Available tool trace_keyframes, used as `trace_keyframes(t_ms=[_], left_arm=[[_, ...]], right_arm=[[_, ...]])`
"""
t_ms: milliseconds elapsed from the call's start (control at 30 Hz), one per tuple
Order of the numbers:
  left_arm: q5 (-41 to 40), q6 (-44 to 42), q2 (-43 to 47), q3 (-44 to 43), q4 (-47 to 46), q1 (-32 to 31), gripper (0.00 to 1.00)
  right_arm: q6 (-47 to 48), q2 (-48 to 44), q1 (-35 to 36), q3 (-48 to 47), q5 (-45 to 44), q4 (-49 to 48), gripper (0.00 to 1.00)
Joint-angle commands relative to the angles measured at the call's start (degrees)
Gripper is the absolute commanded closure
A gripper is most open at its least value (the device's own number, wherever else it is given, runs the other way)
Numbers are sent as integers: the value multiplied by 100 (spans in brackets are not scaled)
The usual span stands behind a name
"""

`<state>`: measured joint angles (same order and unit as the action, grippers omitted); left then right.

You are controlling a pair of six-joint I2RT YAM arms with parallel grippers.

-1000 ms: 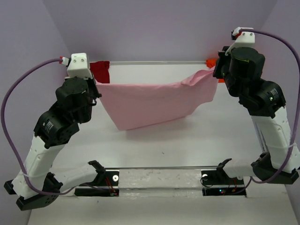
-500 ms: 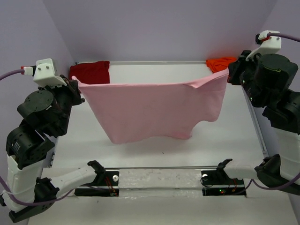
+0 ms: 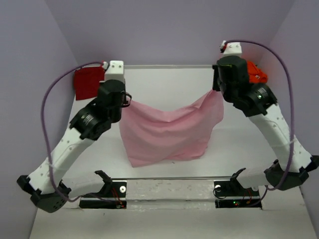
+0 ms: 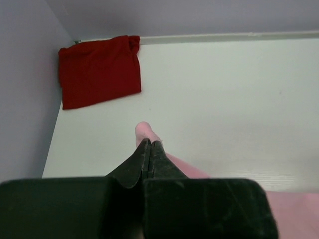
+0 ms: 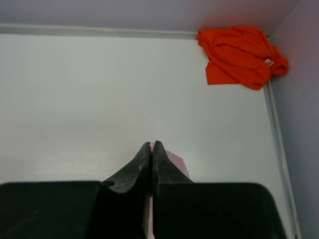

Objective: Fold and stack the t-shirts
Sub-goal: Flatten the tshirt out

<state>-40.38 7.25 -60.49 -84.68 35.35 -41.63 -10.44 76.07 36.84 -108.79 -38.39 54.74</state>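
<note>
pink t-shirt (image 3: 169, 134): light, limp, sags mid-span | left hand (image 4: 150, 145), right hand (image 5: 151, 145): each clamped on an upper corner | best hold, judged: corners, deep pinch, pulled taut

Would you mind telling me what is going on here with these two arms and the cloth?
The left gripper and right gripper each have their jaws shut on a top corner of the light pink t-shirt. They hold it up between them, sagging in the middle. The dark red t-shirt lies flat in the far left corner of the table, and the orange t-shirt lies crumpled in the far right corner.
</note>
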Motion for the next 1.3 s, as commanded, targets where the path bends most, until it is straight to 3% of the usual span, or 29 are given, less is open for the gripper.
trace_keyframes(t_ms=[0, 200, 400, 700, 867, 900, 933, 967, 1067, 1267], left_arm=[[48, -311, -699, 697, -1064, 58, 100], [285, -680, -1728, 875, -1759, 629, 100], [434, -313, -2494, 189, -1163, 823, 100], [1699, 374, -1704, 1488, -908, 779, 100], [1824, 751, -1572, 1569, -433, 420, 100], [1841, 778, -1536, 1578, -389, 349, 97], [1841, 813, -1493, 1578, -293, 296, 85], [1815, 866, -1405, 1569, -275, 208, 57], [1657, 902, -1212, 1665, -362, 181, 35], [743, 542, -1648, 1692, -792, 242, 33]], right_arm=[[103, 311, 16, 822, -160, -894, 100], [147, 786, 16, 1132, -239, -1325, 100], [121, 936, 16, 1184, -336, -1448, 100], [-406, 233, 16, 2966, 183, -1940, 100], [-538, 338, 16, 3233, 209, -1994, 100], [-538, 355, 16, 3233, 209, -2011, 100], [-530, 364, 16, 3224, 218, -2029, 100], [-521, 390, 16, 3207, 218, -2046, 100], [-486, 461, 16, 3119, 236, -2055, 100], [-503, 496, 16, 3110, 315, -2099, 100]])
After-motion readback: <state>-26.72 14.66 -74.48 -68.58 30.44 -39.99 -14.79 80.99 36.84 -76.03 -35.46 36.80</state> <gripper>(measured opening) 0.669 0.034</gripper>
